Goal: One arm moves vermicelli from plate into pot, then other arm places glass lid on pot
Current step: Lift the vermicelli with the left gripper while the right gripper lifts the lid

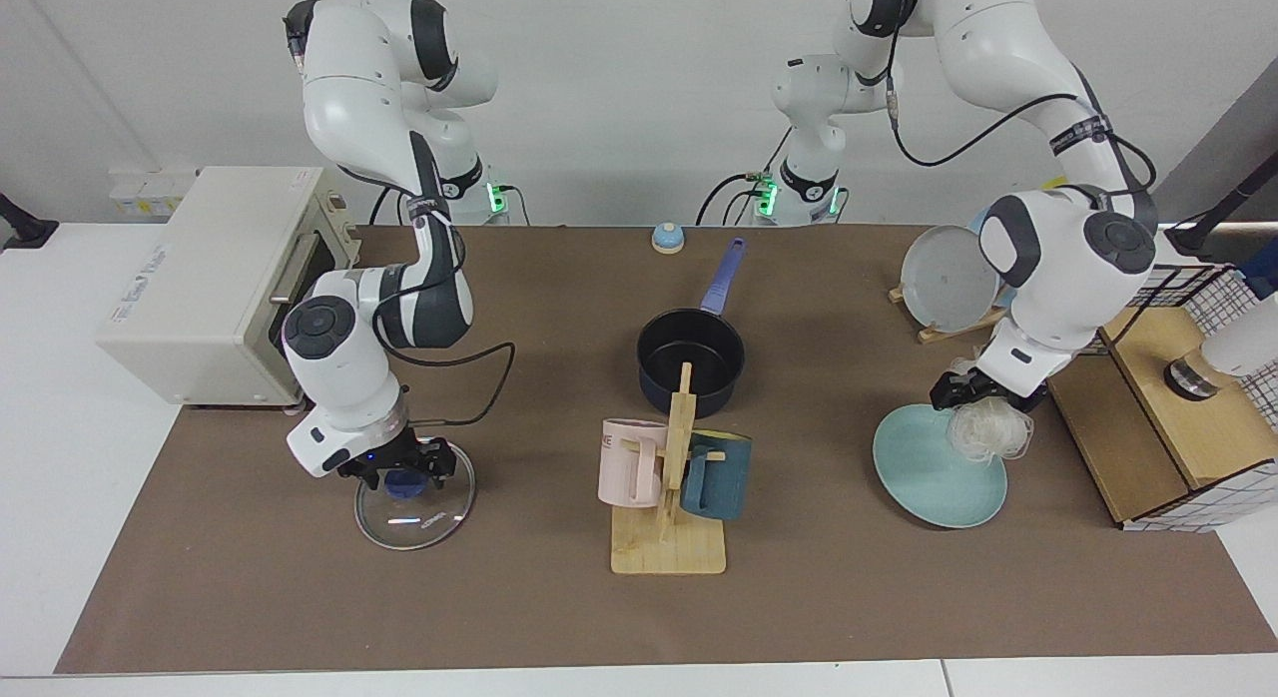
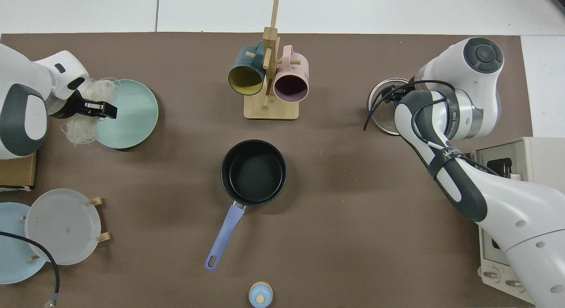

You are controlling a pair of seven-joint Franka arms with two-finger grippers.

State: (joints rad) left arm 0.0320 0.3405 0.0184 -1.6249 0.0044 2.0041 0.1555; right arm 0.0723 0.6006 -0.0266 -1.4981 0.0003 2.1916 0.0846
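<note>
Gripping the vermicelli (image 1: 988, 429) above the plate (image 1: 934, 477), the left gripper (image 1: 966, 389) is risking trailing strands missing the pot (image 1: 691, 362); right gripper (image 1: 399, 467) fingers are hovering open astride the glass lid (image 1: 414, 507) knob.

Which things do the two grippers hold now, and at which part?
The left gripper holds the vermicelli by the top of the bundle, lifted off the plate. The right gripper is at the glass lid's knob; grip unclear.
</note>
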